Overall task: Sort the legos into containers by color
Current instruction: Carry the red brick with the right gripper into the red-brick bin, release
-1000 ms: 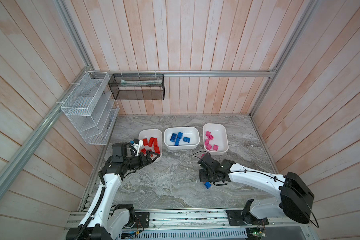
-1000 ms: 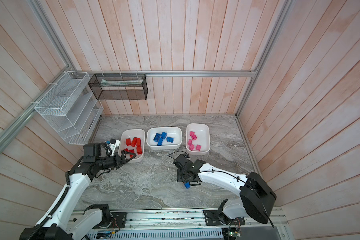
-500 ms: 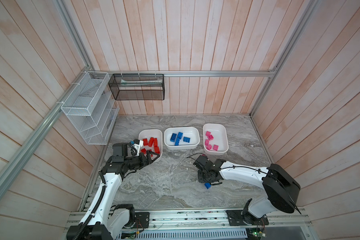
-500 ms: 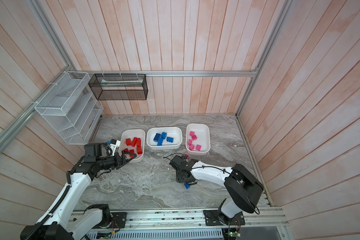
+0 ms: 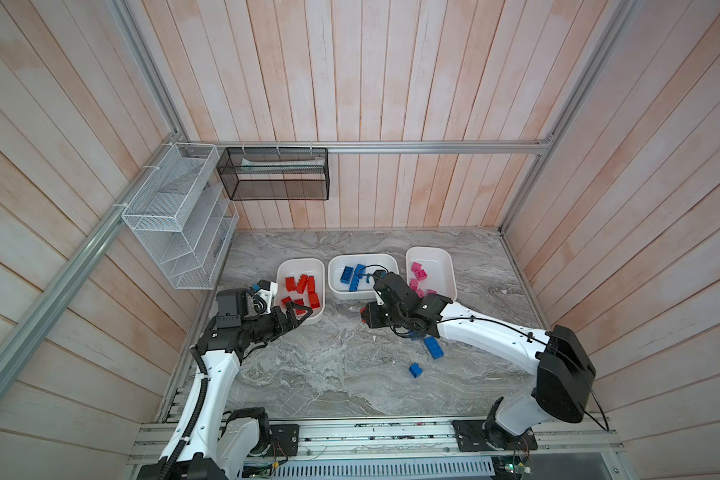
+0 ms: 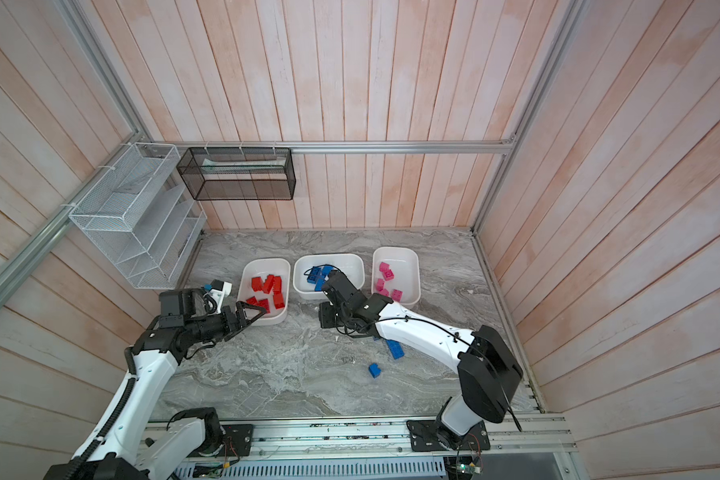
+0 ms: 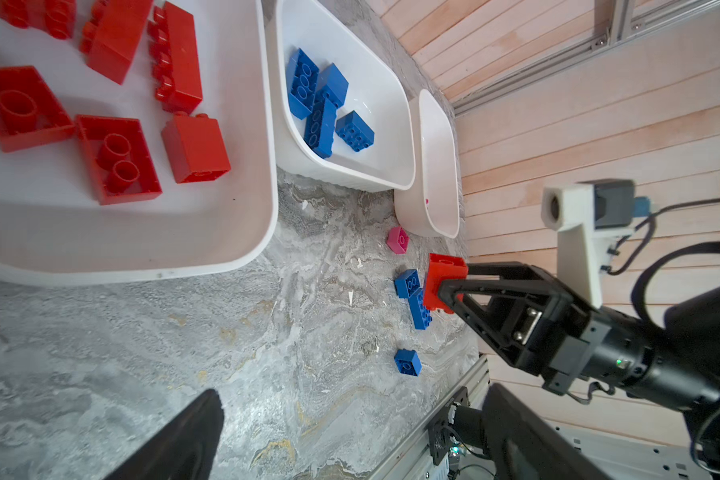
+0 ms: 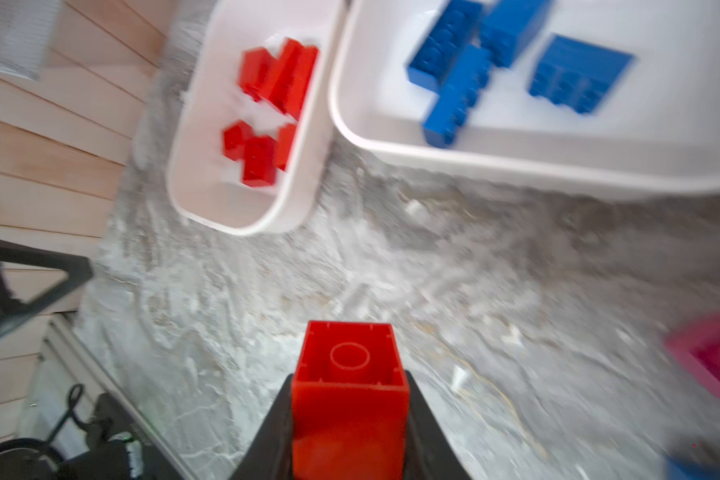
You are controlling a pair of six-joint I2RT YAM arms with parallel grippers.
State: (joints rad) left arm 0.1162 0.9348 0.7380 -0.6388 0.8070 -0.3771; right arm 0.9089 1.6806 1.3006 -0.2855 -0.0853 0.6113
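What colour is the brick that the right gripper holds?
Red. The brick in the right gripper shows best in the right wrist view.

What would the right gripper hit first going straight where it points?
Probably the bare table, in front of the tubs: the right gripper, shut on a red brick, aims down there. Depth is unclear.
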